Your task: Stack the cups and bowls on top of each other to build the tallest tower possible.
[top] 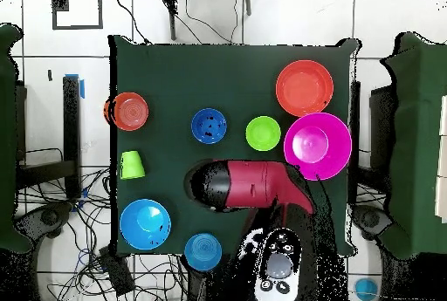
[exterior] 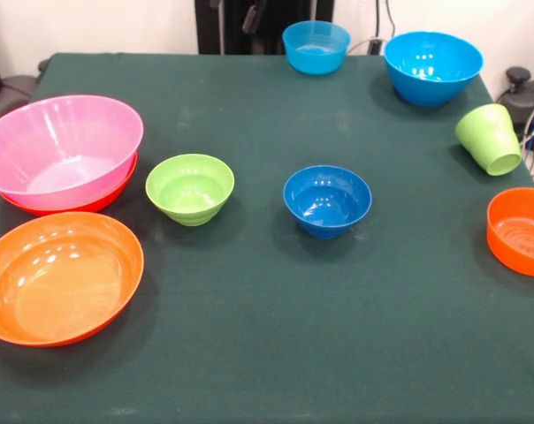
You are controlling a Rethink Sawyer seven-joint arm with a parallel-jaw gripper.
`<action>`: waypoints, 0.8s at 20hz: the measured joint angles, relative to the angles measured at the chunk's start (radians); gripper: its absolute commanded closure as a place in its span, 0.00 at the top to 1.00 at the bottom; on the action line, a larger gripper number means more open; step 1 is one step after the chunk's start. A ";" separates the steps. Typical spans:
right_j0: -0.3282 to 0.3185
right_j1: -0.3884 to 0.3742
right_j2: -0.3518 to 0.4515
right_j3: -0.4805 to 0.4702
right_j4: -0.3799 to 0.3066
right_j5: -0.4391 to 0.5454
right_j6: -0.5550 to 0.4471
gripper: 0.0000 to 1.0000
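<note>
Jaws unseen beneath arm [top: 253, 184]; eight bowls [exterior: 327, 200], one cup [exterior: 490, 139].

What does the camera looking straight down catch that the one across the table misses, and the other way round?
Only the overhead view shows the red and black arm reaching over the table, and cables on the floor around it. Only the front view shows the orange rim under the pink bowl, which reveals that it sits nested in an orange bowl; it also shows that the lime green cup lies tipped. Both show the wide orange bowl, the small lime green bowl, the dark blue bowl, two sky blue bowls and the smaller orange bowl.
</note>
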 measured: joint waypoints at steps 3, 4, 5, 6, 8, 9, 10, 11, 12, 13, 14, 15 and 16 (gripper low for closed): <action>0.021 0.005 0.003 0.000 0.000 0.000 0.000 1.00; 0.030 0.008 0.004 0.000 0.000 0.000 0.000 1.00; 0.035 0.009 0.005 0.000 0.000 0.000 0.000 1.00; 0.041 0.011 0.006 0.000 0.000 0.000 0.000 1.00; 0.055 0.011 0.009 0.000 0.000 0.000 0.000 1.00; 0.062 0.011 0.010 0.000 0.000 0.000 0.000 1.00; 0.066 0.011 0.013 0.000 0.000 0.000 0.000 1.00; 0.068 0.011 0.015 0.000 0.002 0.000 0.000 1.00; 0.069 0.011 0.016 0.000 0.002 0.000 0.000 1.00; 0.069 0.011 0.017 0.000 0.003 0.000 0.000 1.00; 0.070 0.011 0.018 0.000 0.004 0.000 0.000 1.00; 0.071 0.011 0.018 0.000 0.004 0.000 0.000 1.00; 0.072 0.011 0.019 0.000 0.004 0.000 0.000 1.00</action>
